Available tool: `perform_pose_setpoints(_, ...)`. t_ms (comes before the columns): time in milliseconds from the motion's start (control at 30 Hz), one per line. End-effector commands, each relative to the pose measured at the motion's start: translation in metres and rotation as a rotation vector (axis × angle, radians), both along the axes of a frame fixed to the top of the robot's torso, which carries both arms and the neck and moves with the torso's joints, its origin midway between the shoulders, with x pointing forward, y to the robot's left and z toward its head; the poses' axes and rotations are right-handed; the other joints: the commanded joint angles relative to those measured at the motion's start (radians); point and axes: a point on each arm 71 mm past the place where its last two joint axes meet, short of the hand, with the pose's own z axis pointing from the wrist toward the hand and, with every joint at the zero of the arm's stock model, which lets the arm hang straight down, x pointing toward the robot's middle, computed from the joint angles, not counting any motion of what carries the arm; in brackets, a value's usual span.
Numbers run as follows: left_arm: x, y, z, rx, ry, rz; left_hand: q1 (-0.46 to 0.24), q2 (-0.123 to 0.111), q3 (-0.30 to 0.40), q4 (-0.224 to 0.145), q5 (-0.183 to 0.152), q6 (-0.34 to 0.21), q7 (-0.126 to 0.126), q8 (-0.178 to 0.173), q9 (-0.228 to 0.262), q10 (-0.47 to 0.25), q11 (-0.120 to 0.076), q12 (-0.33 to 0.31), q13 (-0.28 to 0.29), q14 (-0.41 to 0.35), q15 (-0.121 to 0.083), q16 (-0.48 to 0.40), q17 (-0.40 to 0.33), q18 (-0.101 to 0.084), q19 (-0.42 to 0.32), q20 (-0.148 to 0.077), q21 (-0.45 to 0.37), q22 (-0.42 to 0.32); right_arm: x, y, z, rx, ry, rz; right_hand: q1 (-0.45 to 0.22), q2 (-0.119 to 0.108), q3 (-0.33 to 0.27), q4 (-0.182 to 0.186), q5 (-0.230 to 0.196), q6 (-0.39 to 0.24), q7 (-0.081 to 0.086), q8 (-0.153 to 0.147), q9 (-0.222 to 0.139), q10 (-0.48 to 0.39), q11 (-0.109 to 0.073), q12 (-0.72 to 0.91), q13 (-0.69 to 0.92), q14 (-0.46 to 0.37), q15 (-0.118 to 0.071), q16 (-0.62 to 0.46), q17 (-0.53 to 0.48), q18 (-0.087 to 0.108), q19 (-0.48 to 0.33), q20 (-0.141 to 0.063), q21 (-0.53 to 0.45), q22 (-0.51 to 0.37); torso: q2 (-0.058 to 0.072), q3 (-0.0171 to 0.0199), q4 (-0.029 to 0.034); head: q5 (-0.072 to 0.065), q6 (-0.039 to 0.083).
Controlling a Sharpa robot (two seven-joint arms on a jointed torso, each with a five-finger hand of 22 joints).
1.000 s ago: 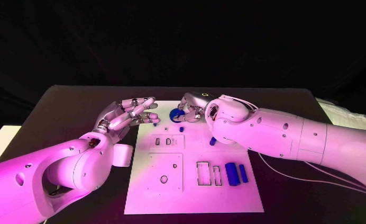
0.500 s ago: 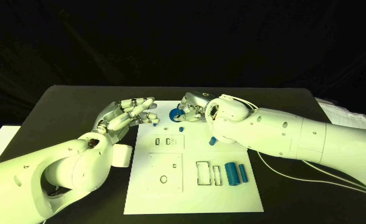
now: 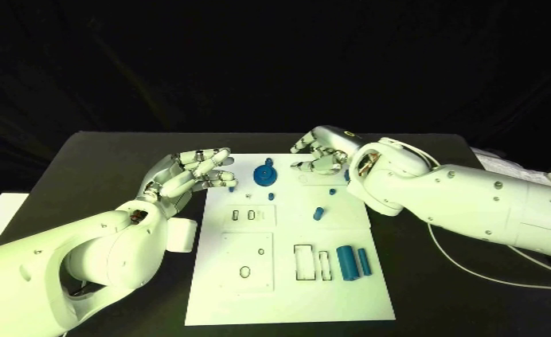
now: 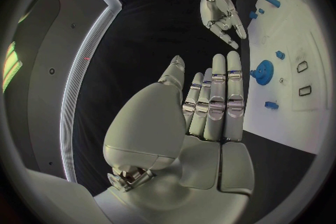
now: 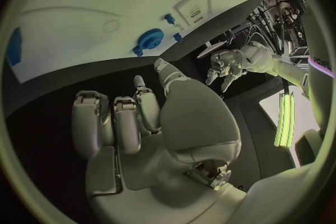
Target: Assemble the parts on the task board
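The white task board (image 3: 356, 297) lies in the middle of the table. A blue gear (image 3: 265, 174) sits near its far edge, with small blue pieces (image 3: 319, 212) round it and two blue cylinders (image 3: 353, 260) nearer me on the right. My right hand (image 3: 320, 154) hovers just right of the gear, fingers loosely bent and holding nothing. My left hand (image 3: 189, 171) hangs at the board's left edge, fingers spread and empty. The left wrist view shows my left hand (image 4: 210, 106), the gear (image 4: 264, 73) and my right hand (image 4: 220, 14). The right wrist view shows my right hand (image 5: 140, 117), the gear (image 5: 150, 39) and my left hand (image 5: 225, 64).
Empty rectangular slots (image 3: 310, 261) and small cut-outs (image 3: 244, 213) mark the board's middle and near part. A thin white cable (image 3: 459, 269) trails over the table under my right arm. Pale sheets (image 3: 506, 166) lie at the table's right edge.
My right hand has come off the blue gear and moved right and back, so the gear now shows whole. The left hand has barely moved.
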Motion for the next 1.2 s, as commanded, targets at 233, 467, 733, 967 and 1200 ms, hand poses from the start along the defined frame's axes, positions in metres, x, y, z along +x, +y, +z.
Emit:
perform_pose_setpoints(233, 0.001, -0.002, 0.000, -0.014, -0.007, -0.020, 0.005, 0.006, -0.001, -0.008, 0.000, -0.005, -0.003, -0.006, -0.001, -0.005, 0.001, -0.005, -0.001, -0.005, 0.004, -0.004, 0.002, 0.009, -0.006, -0.001, 0.004, 0.001, -0.005, -0.057, -0.003, 0.067, 0.078, 0.065, 0.051, -0.011, 0.012, -0.047, -0.011, 0.013, 0.000, 0.002, 0.000, 0.006, -0.002, 0.002, 0.078, 0.093, -0.002, 0.008, 0.201, -0.017, 0.007, -0.001, 0.005, 0.011, -0.002, 0.0118, -0.0171, -0.006, 0.003)
perform_pose_setpoints(467, 0.003, -0.001, -0.001, -0.012, -0.006, -0.018, 0.006, 0.007, 0.000, -0.010, 0.000, -0.004, -0.004, -0.005, 0.000, -0.003, 0.000, -0.004, 0.000, -0.005, 0.003, -0.005, 0.004, 0.010, -0.007, -0.002, 0.005, 0.001, -0.005, -0.093, -0.011, 0.047, 0.087, 0.004, 0.055, -0.017, 0.010, -0.054, -0.012, 0.009, 0.001, 0.000, -0.001, 0.005, -0.001, 0.001, 0.077, 0.093, -0.002, 0.008, 0.202, -0.017, 0.007, -0.001, 0.005, 0.011, -0.001, 0.0135, -0.0195, -0.023, 0.004)
perform_pose_setpoints(733, 0.005, 0.000, -0.002, -0.010, -0.006, -0.013, 0.006, 0.007, 0.000, -0.010, 0.000, -0.004, -0.004, -0.005, 0.000, -0.003, 0.000, -0.004, 0.000, -0.005, 0.003, -0.005, 0.004, 0.010, -0.007, -0.002, 0.005, 0.001, -0.004, -0.111, -0.021, 0.034, 0.106, -0.032, 0.053, -0.022, 0.005, -0.056, -0.011, 0.005, 0.002, -0.001, -0.002, 0.004, 0.000, -0.002, 0.075, 0.094, -0.001, 0.008, 0.202, -0.017, 0.007, -0.001, 0.005, 0.010, -0.002, 0.0112, -0.0149, -0.028, 0.000)
perform_pose_setpoints(967, 0.006, 0.001, -0.003, -0.008, -0.005, -0.009, 0.006, 0.007, 0.000, -0.010, 0.000, -0.004, -0.004, -0.005, 0.000, -0.003, 0.000, -0.004, 0.000, -0.005, 0.003, -0.005, 0.004, 0.010, -0.007, -0.002, 0.005, 0.001, -0.001, -0.117, -0.031, 0.026, 0.128, -0.050, 0.051, -0.024, 0.003, -0.056, -0.011, 0.002, 0.002, -0.002, -0.002, 0.003, 0.000, -0.005, 0.074, 0.094, 0.000, 0.008, 0.202, -0.017, 0.007, 0.000, 0.005, 0.010, -0.002, 0.0104, -0.0137, -0.026, -0.003)
perform_pose_setpoints(1200, 0.007, 0.002, -0.003, -0.007, -0.005, -0.006, 0.006, 0.007, 0.000, -0.010, 0.000, -0.004, -0.004, -0.005, 0.000, -0.003, 0.000, -0.004, 0.000, -0.005, 0.003, -0.005, 0.004, 0.010, -0.007, -0.002, 0.005, 0.001, 0.001, -0.121, -0.038, 0.019, 0.143, -0.062, 0.051, -0.025, 0.002, -0.056, -0.010, 0.001, 0.002, -0.002, -0.002, 0.002, 0.001, -0.006, 0.073, 0.093, 0.000, 0.008, 0.202, -0.016, 0.006, 0.000, 0.005, 0.010, -0.003, 0.0093, -0.0140, -0.023, -0.007)
